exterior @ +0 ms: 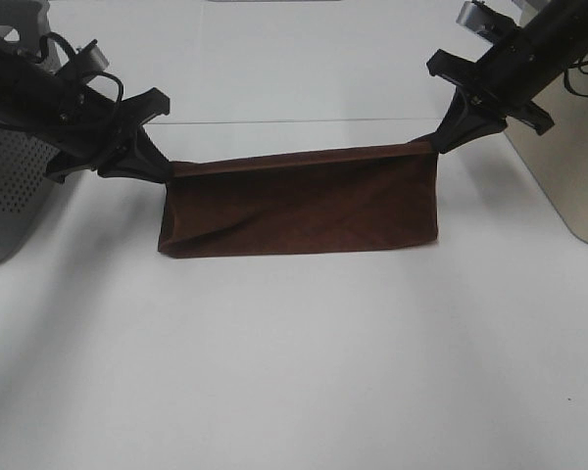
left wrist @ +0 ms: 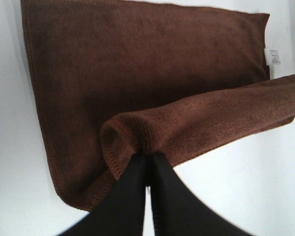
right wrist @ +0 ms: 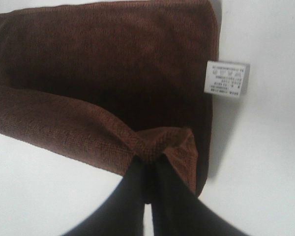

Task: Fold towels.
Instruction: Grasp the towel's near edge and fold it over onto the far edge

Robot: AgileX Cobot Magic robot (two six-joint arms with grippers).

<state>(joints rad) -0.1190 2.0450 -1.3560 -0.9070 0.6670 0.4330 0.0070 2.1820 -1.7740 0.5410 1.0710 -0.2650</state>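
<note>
The dark reddish-brown towel (exterior: 299,206) hangs stretched between my two grippers above the white table, its lower part lying on the surface. My left gripper (exterior: 165,168) is shut on the towel's upper left corner; the left wrist view shows the fingers (left wrist: 137,177) pinching the hem of the towel (left wrist: 137,73). My right gripper (exterior: 437,145) is shut on the upper right corner; the right wrist view shows the fingers (right wrist: 169,189) pinching the towel (right wrist: 108,64). A small white tag (right wrist: 226,78) sticks out at the corner on the table and also shows in the left wrist view (left wrist: 273,56).
A perforated grey box (exterior: 5,196) stands at the left edge. A beige box (exterior: 568,157) stands at the right edge. The white table (exterior: 294,362) spreads wide in front of the towel.
</note>
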